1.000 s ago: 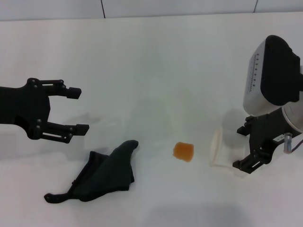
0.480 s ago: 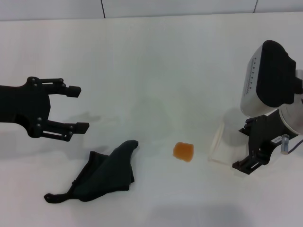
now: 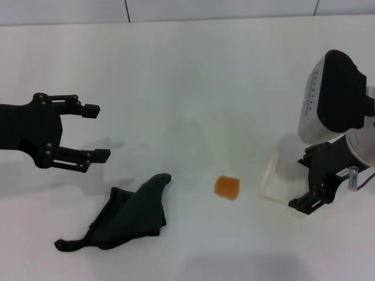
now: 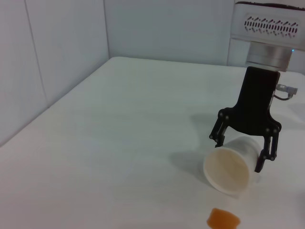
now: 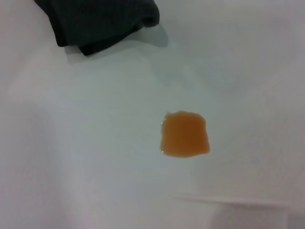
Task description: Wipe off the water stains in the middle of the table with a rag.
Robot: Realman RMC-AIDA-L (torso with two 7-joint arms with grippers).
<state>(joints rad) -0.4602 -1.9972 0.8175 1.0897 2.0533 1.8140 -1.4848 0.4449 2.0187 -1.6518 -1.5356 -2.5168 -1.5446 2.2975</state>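
- Right end effector point(image 3: 297, 178) grasps a tipped cup point(image 3: 274, 180) beside the stain point(image 3: 227, 187).
- We note left end effector point(image 3: 94, 133) released, above the rag point(image 3: 129, 214) on the surface point(image 3: 193, 88).

**A:** so what's the table point(image 3: 193, 76) made of? Looks like plain white laminate to me, smooth and matt, barely any shine.

**B:** yeah, same. The rag point(image 3: 132, 213) is soft dark cloth, matt, with creases and folds. The stain point(image 5: 185, 134) looks wet and glossy, kind of amber.

**A:** the cup point(image 4: 228, 168)?

**B:** thin whitish plastic, a bit see-through, smooth. Both grippers look like matt black hard plastic or metal, can't tell which. The right gripper point(image 3: 307, 178) hangs off a smooth white-and-black casing; the left gripper point(image 3: 94, 132) has small screws on it.
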